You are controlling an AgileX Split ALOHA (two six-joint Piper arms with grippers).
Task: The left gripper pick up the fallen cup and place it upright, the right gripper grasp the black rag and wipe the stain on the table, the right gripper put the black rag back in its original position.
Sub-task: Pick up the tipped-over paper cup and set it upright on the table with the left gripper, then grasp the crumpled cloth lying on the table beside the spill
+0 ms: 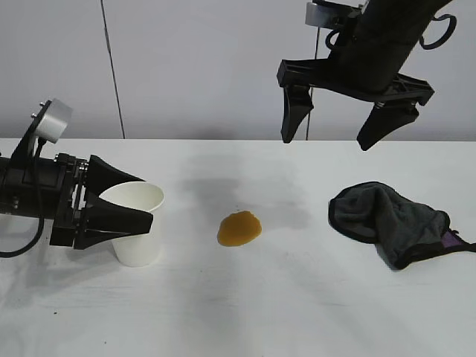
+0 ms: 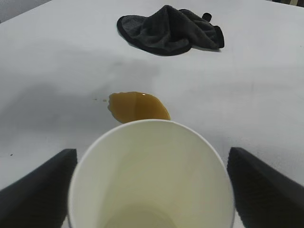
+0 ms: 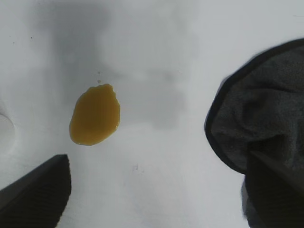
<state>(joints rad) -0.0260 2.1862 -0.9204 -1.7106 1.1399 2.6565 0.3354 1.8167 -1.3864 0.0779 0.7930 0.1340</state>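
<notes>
The cup (image 1: 136,223) stands upright on the white table (image 1: 245,312) at the left of the exterior view, mouth up. The left gripper (image 1: 145,201) reaches in level from the left edge of that view, with one finger behind the cup near its rim and the other across its front. In the left wrist view its two fingers (image 2: 38,194) sit spread to either side of the cup (image 2: 151,175) with a sliver of table showing between each finger and the cup wall, so the gripper is wide apart and not squeezing it. Just to the right of the cup, near the middle of the exterior view, lies the amber stain (image 1: 239,227), a glossy blot apart from the cup. Farther right, the black rag (image 1: 390,219) lies crumpled on the table, with a bit of purple showing at its right end. The right gripper (image 1: 335,123) hangs high in the upper right of the exterior view, above the gap between stain and rag, pointing downward with its fingers spread wide and holding nothing.
</notes>
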